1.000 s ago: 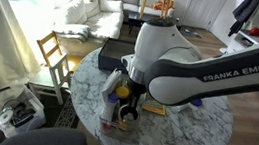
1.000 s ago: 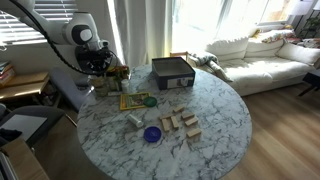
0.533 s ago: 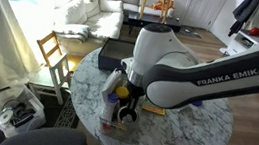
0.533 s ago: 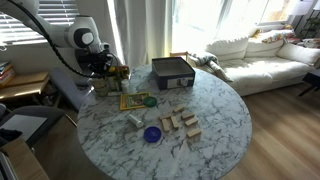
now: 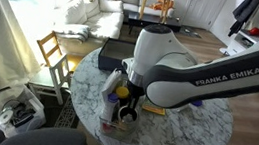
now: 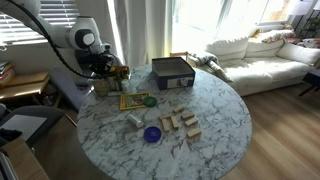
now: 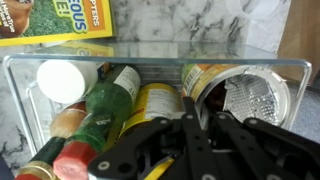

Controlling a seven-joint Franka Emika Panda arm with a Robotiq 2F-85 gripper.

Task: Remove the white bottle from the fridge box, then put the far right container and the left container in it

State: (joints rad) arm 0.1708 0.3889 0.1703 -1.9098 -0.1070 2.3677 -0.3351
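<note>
Round marble table (image 6: pixel 215 120) – fills the lower half of an exterior view. Franka arm (image 5: pixel 199 77) – reaches in from the right of the frame, bent down over the table's edge. Fridge box (image 7: pixel 150 58) spans the wrist view, packed with bottles. Tin (image 7: pixel 255 95) lies inside, at frame right. Gripper (image 7: pixel 200 122), bottom centre: jaws clenched, tips at the tin's rim; whether they pinch it cannot be told.
</note>
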